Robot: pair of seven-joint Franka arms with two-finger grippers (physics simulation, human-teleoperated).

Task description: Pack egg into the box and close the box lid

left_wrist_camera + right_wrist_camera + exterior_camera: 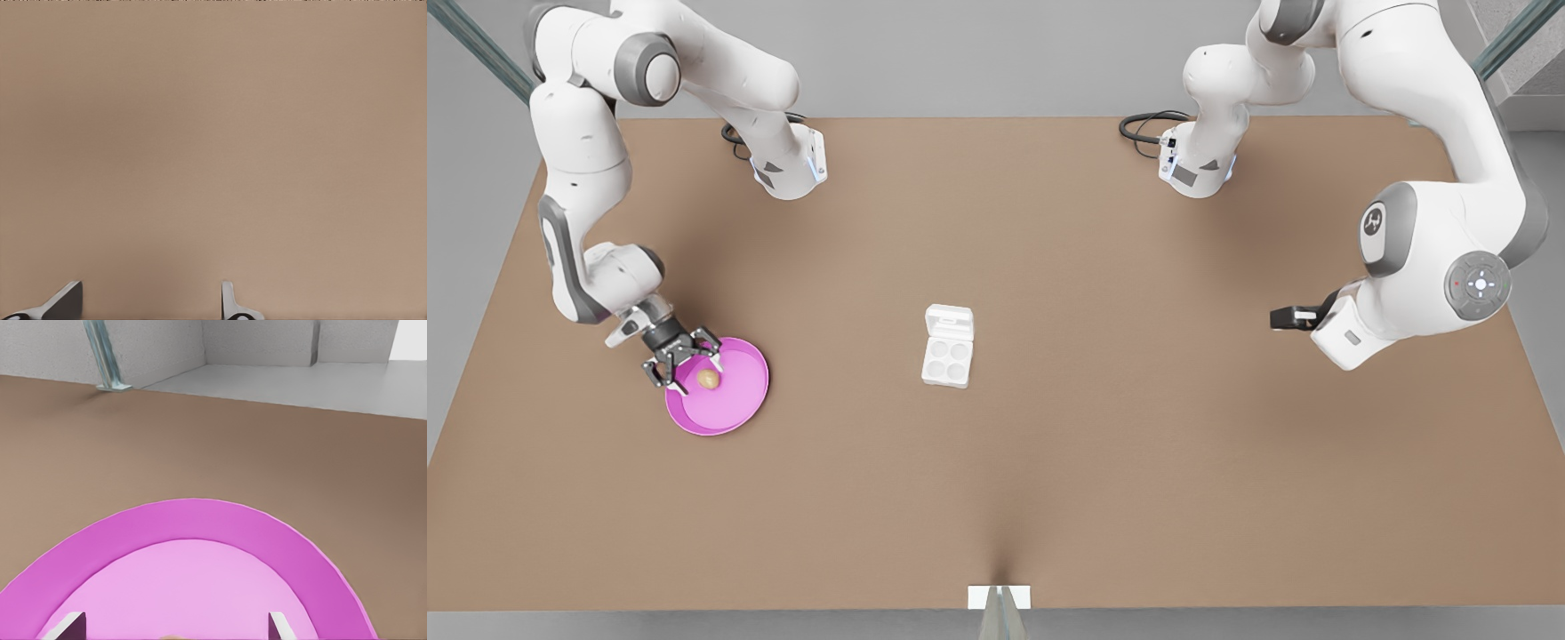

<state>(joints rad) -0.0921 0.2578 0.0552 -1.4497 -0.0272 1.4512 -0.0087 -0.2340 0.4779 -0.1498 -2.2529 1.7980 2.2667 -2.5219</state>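
The egg (708,380) lies on the pink plate (743,409), between the spread fingers of our right gripper (690,364), which hangs low over the plate at the front view's left; the fingers (280,628) stand wide apart and hold nothing, and the right wrist view puts them over the plate's (200,520) floor, with what may be the top of the egg just showing between them, though that sliver is too slight to be sure; from here we would judge the step in hand to be the grasp itself. To do it well we should come straight down with the egg centred, close gently across its narrow waist so it does not roll or squirt out, and keep the tips off the plate. Farther out, the box (947,361) sits mid-table, well apart from the plate, its box lid (949,321) open and all four cups bare. Our left gripper (150,303), open and empty, waits over bare table (1138,444) at the front view's right.
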